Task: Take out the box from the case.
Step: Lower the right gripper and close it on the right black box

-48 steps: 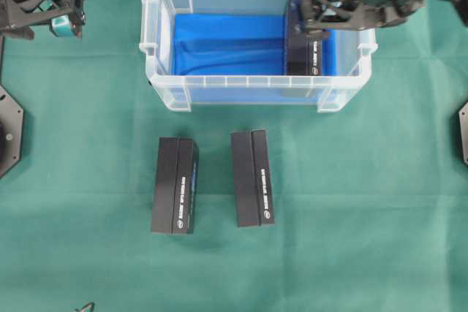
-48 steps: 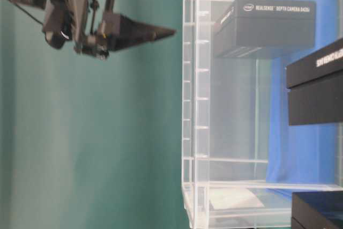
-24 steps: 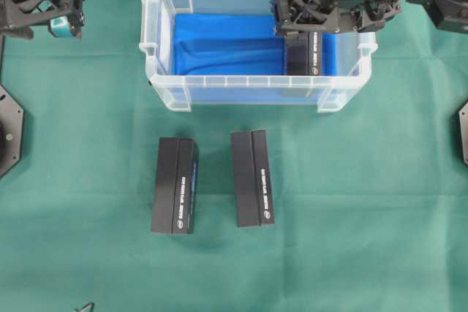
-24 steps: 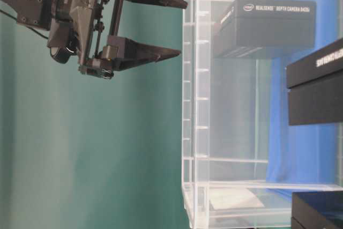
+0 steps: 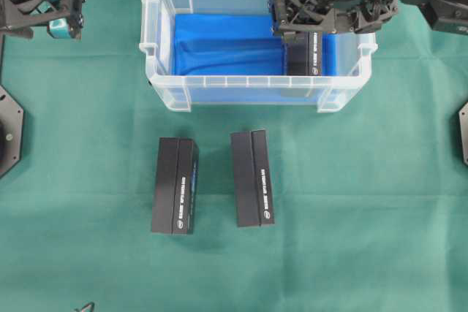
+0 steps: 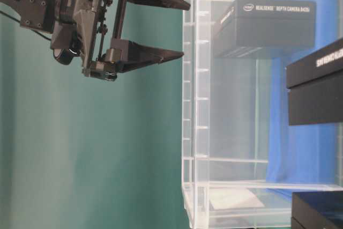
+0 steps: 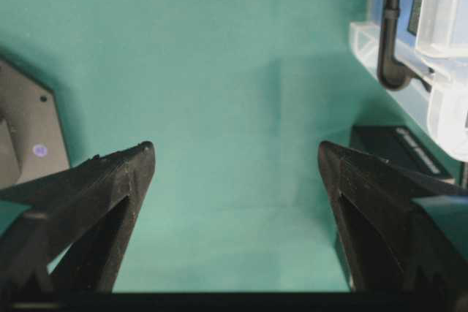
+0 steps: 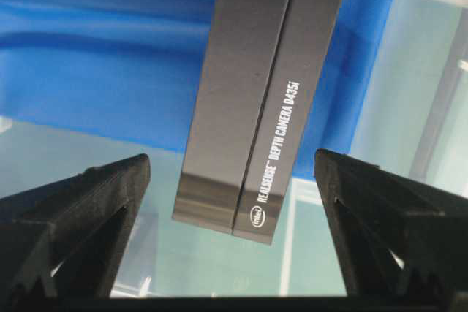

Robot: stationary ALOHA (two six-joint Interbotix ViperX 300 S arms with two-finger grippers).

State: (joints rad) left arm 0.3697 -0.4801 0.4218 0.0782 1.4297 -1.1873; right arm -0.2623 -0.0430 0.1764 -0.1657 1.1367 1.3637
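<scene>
Jaws of the right gripper (image 8: 232,173) stood wide apart and empty above the box (image 8: 265,93), which lay at the 3 o'clock end of the case (image 5: 164,96); a sound grasp required descending squarely astride its long sides before closing.

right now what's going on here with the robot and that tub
The right gripper hangs over the clear tub with its jaws wide open, lined up above the one dark box lying on the blue lining inside. It is not holding anything yet. The left gripper is open too, parked off to the side over the green cloth. Two more boxes lie on the cloth in front of the tub.
</scene>
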